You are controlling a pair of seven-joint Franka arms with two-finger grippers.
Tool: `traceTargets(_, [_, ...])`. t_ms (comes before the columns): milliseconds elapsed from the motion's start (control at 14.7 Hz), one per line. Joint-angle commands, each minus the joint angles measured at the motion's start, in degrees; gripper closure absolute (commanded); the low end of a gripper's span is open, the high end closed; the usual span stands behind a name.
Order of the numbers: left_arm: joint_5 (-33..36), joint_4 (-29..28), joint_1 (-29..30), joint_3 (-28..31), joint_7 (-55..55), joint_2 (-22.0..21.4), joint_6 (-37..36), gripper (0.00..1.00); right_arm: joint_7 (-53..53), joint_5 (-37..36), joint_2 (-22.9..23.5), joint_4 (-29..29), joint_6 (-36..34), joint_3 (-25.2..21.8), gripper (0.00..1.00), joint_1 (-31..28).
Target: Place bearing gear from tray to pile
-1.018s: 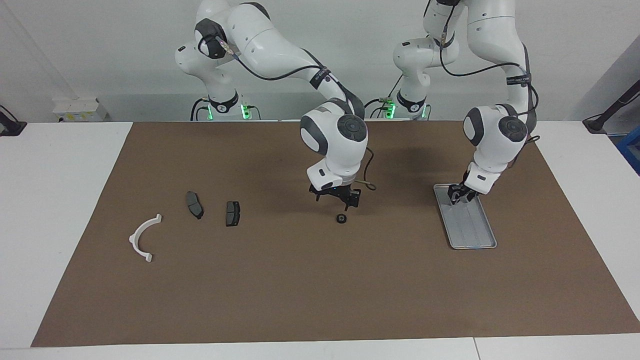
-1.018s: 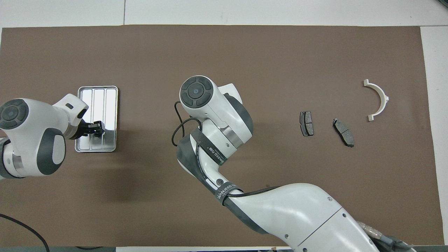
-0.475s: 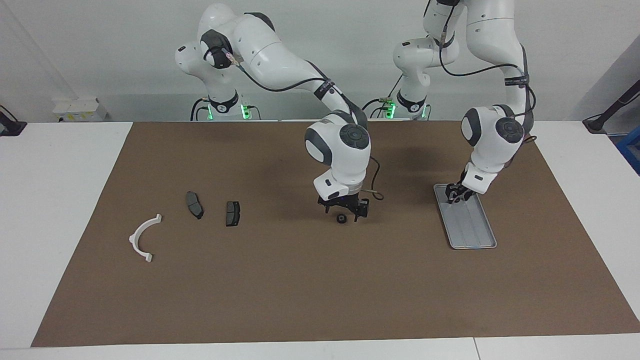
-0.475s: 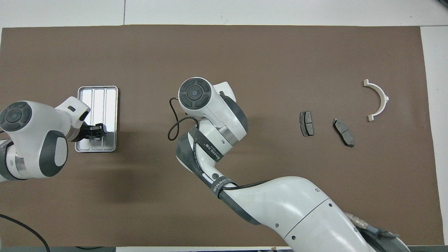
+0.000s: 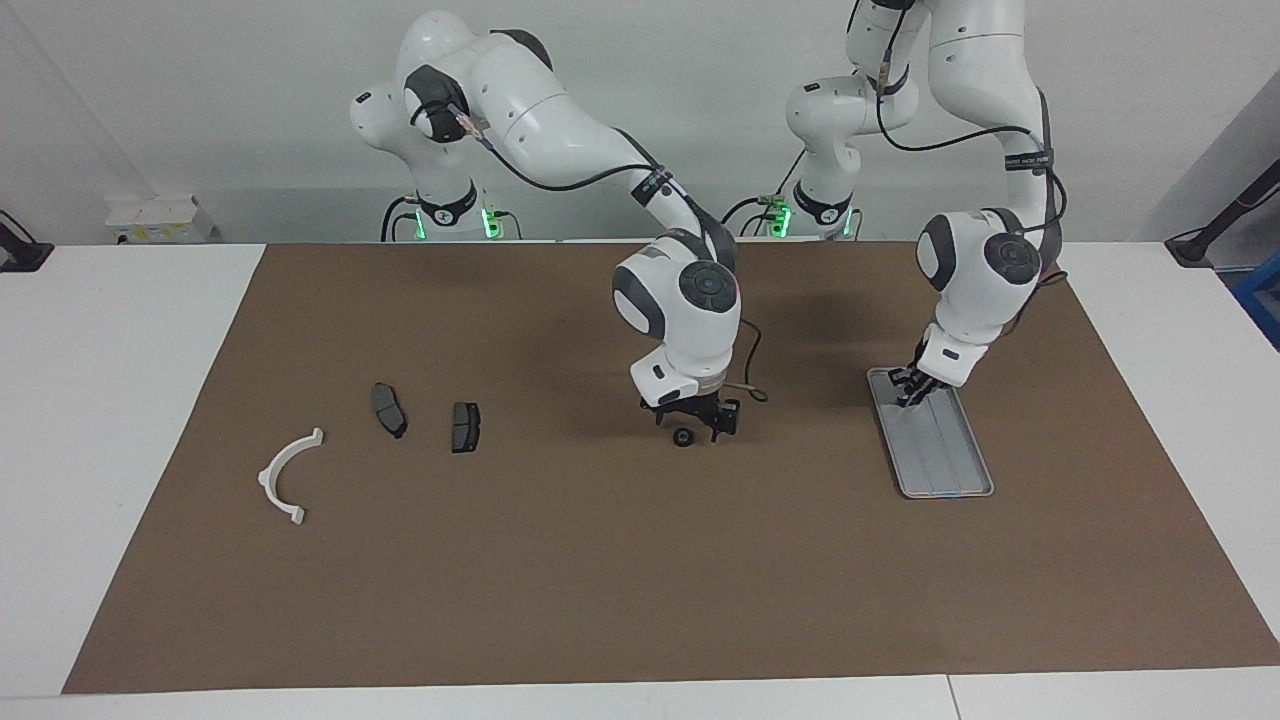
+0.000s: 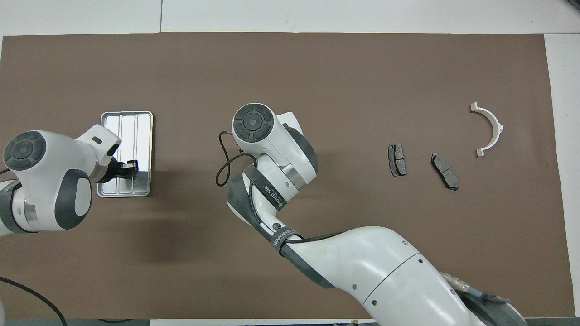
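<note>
- Because its fingers stand wide apart with nothing between the tips, the right pincer [image 5: 695, 428] has hold of nothing; it hangs low at the centre of the frame in the facing view, tips close to the brown mat [image 5: 620, 580].
- The bearing gear [image 5: 683, 438] lies on that mat directly at those tips, a small dark ring lying flat, outside the tray [image 5: 945, 494] and well apart from the pile [image 5: 389, 409]. Whether a finger touches it I cannot tell.
- I judge the ring stiff, dense for its size and smooth, so likely to slip or roll if pinched off-centre. The sound hold is across its outer rim, fingers level and squarely either side.
- The right wrist points steeply down, its forearm sloping up toward the upper part of the frame; in the overhead view this arm hides the ring and its own pincer.
- The left pincer [image 5: 910, 392] is slightly open, nothing seen in it, tips down at the upper end of the tray, at mid-height in the frame; that arm seems to wait.
- The pile, two dark brake pads [image 5: 466, 427] and a white curved bracket [image 5: 268, 475], sits at mid-height toward the right arm's end of the worktop [image 5: 120, 420].
</note>
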Motion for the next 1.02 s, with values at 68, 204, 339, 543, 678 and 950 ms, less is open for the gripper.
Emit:
traceTargets(68, [-0.06, 1.04, -0.16, 0.60, -0.34, -0.82, -1.76, 0.98, -1.96, 1.35, -0.07, -1.85, 1.12, 0.53, 0.06, -0.49])
traceTargets(204, [-0.84, 6.74, -0.42, 0.60, -0.60, -0.73, -7.20, 0.98, -1.96, 1.26, -0.07, -1.94, 0.77, 0.53, 0.14, -0.58])
traceTargets(339, [-3.30, 11.32, -0.43, 0.60, -0.61, -0.47, -11.35, 0.98, -1.87, 1.00, -0.07, -1.59, 0.15, 0.53, 0.19, -0.67])
traceTargets(543, [-4.10, 13.27, -0.25, 0.69, -0.78, -0.73, -13.38, 0.98, -1.78, 0.74, -0.07, -1.50, 0.06, 0.53, 0.26, -0.58])
traceTargets(678, [-4.62, 14.59, -0.42, 0.69, -0.87, -0.73, -14.17, 0.97, -1.78, 0.56, -0.07, -1.50, 0.41, 0.44, 0.33, -0.40])
traceTargets(950, [-5.15, 15.74, -0.51, 0.60, -1.13, -0.91, -16.02, 0.95, -1.61, 0.47, -0.07, -1.59, 0.67, 0.44, 0.62, -0.31])
